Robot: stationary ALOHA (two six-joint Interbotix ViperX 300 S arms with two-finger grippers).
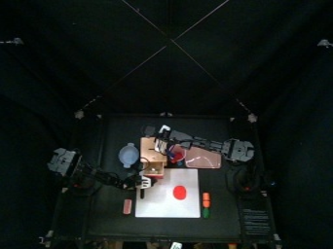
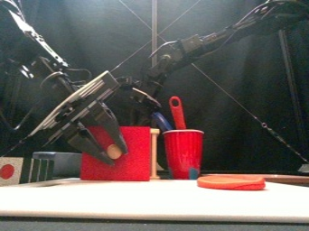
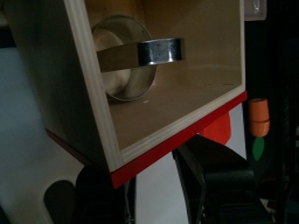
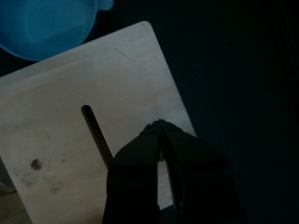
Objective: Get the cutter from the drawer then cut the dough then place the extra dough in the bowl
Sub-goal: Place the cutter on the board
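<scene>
Drawer [image 3: 190, 98] lies open with the cutter [image 3: 128, 59] inside; red cup [image 2: 183, 153] stands just beside.

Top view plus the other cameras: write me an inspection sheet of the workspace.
Surface: black table, white cutting board lying flat near the front.
Job's things: red dough disc whole on the board; wooden box with its drawer open, metal cutter inside it; blue-grey bowl beside the box.
Clutter: red cup with toy knives; toy carrot beside the board.
Grippers: left gripper at the red drawer front; right gripper shut, over the box top.
Cables: seen along the arms.
Surroundings: black curtains.
</scene>
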